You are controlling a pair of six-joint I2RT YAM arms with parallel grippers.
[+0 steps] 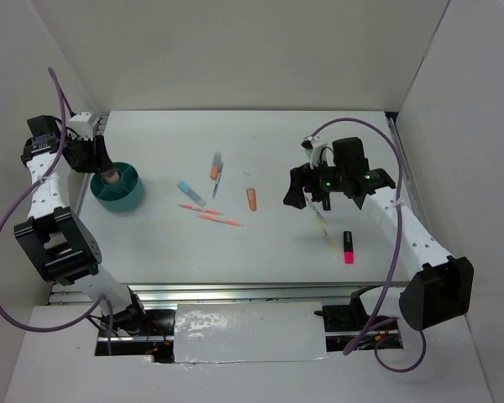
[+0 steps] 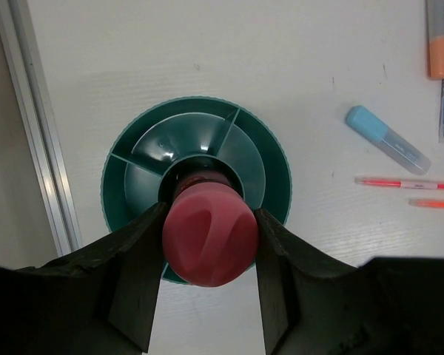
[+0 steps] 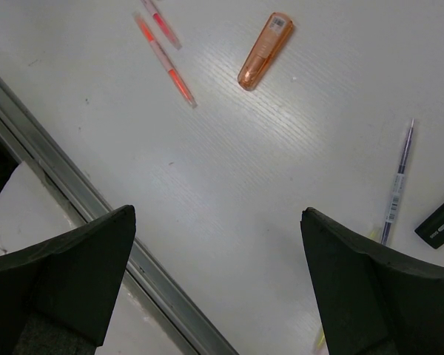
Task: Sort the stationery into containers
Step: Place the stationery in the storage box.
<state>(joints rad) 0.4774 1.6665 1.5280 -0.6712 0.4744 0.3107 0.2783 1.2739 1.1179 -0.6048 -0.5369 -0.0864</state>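
Observation:
A round teal tub (image 1: 122, 191) with inner dividers, the container, stands at the left of the table. My left gripper (image 2: 210, 240) is shut on a stubby pink-capped tube (image 2: 210, 234), held upright over the tub's (image 2: 126, 185) centre; the tube's lower end is hidden. The tube (image 1: 112, 176) shows inside the tub's rim from above. My right gripper (image 1: 319, 191) hangs open above the table at right, nothing between its fingers (image 3: 96, 251). Loose stationery lies mid-table: an orange marker (image 1: 214, 166), a blue-capped marker (image 1: 191, 193), thin orange pens (image 1: 220, 220) and a stubby orange marker (image 1: 251, 198).
A yellow pen (image 1: 326, 231) and a pink-and-black highlighter (image 1: 349, 246) lie below the right gripper. A thin grey pen (image 3: 397, 185) lies beneath it. A metal rail (image 3: 96, 207) runs along the table's near edge, another rail (image 2: 37, 133) along the left wall.

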